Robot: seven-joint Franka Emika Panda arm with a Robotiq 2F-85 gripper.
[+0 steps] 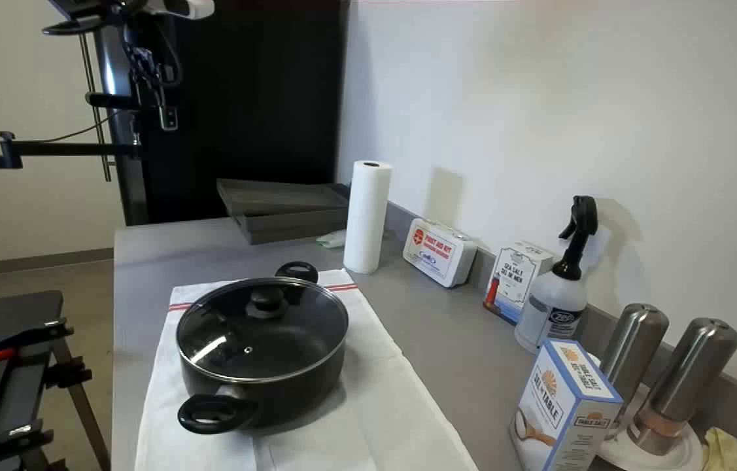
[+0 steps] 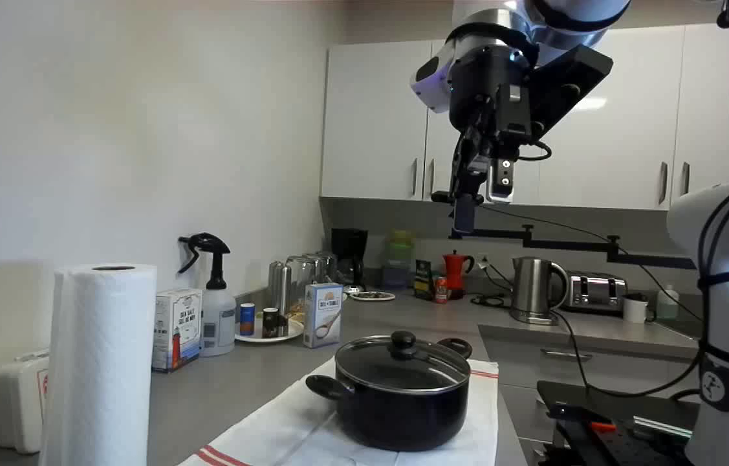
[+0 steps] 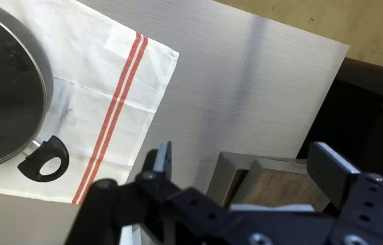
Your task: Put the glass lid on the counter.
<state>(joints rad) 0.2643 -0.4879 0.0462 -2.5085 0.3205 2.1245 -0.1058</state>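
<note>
At left in an exterior view, the flat grey tabletop (image 2: 228, 388) is the goal; lifting and placing both seem left to do. Rightward, the round clear glass lid (image 2: 396, 372), metal-rimmed and black-knobbed, sits on the black two-handled pot (image 2: 403, 417). Farther right, higher, the black gripper (image 2: 482, 197) hangs empty, fingers spread.

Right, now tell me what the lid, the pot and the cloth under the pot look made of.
Lid: most likely glass, smooth and glossy; it is see-through and carries a bright glare streak.
Pot: probably metal with a dark coating, as its wall looks smooth and evenly dark; which metal, I cannot tell.
Cloth: matte fabric, perhaps cotton or linen, given its soft creases.
</note>
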